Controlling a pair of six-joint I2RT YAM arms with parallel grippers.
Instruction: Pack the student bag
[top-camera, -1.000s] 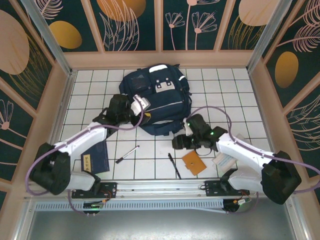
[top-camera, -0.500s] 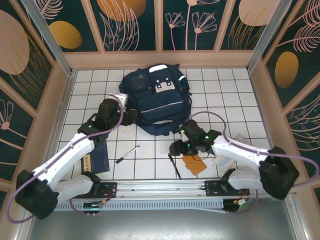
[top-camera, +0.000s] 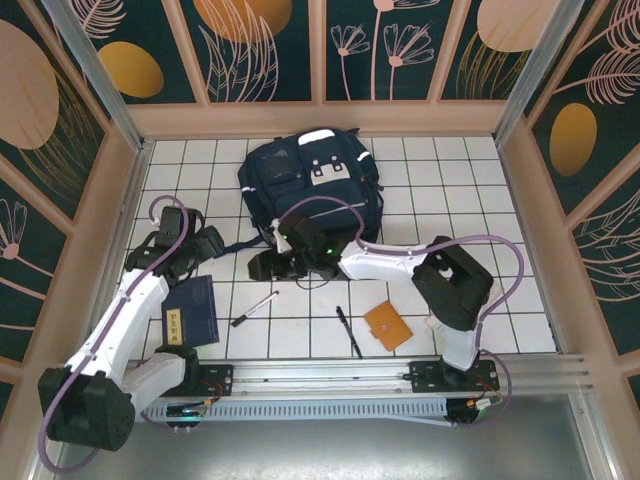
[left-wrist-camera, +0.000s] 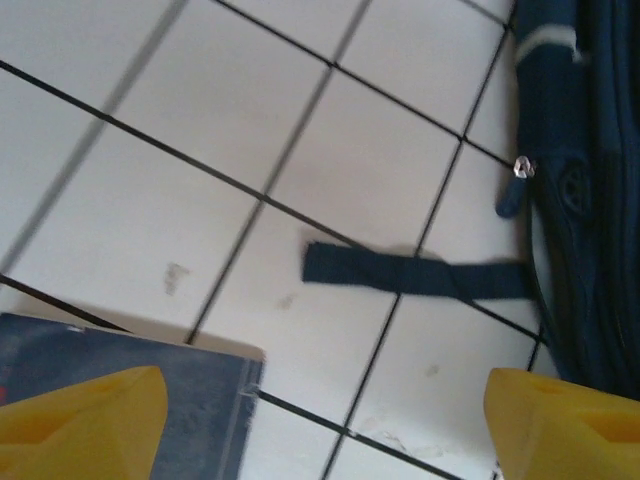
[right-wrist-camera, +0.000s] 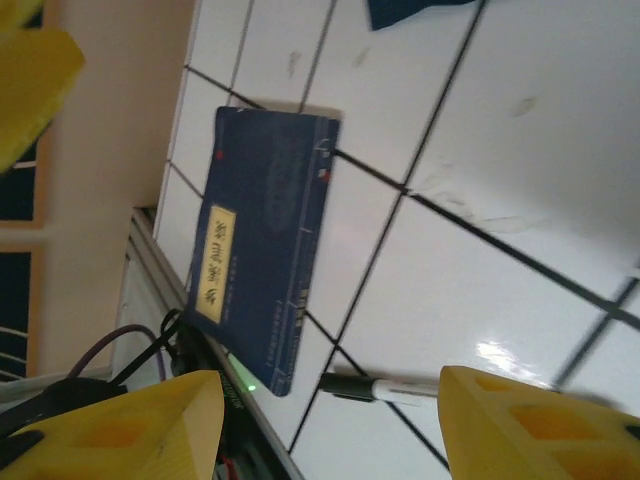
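The student bag (top-camera: 312, 185), navy with pale stripes, lies at the back middle of the tiled floor. Its edge (left-wrist-camera: 585, 200) and a loose dark strap (left-wrist-camera: 415, 272) appear in the left wrist view. My left gripper (top-camera: 212, 243) hovers left of the bag, over the tiles. It (left-wrist-camera: 325, 420) is open, with nothing between its yellow fingers. My right gripper (top-camera: 262, 266) reaches leftward across the front of the bag. It (right-wrist-camera: 330, 420) is open too, above a white-and-black pen (right-wrist-camera: 390, 388) and beside a blue notebook (right-wrist-camera: 260, 250).
The blue notebook (top-camera: 190, 312) lies front left, the white-and-black pen (top-camera: 255, 308) to its right. A black pen (top-camera: 348, 331) and an orange card holder (top-camera: 387, 325) lie front middle. Wooden walls (top-camera: 120, 200) border the floor.
My left gripper has drawn back leftward from the bag's side and opened. My right arm has swung from the front right, near the orange holder, leftward across the bag's front.
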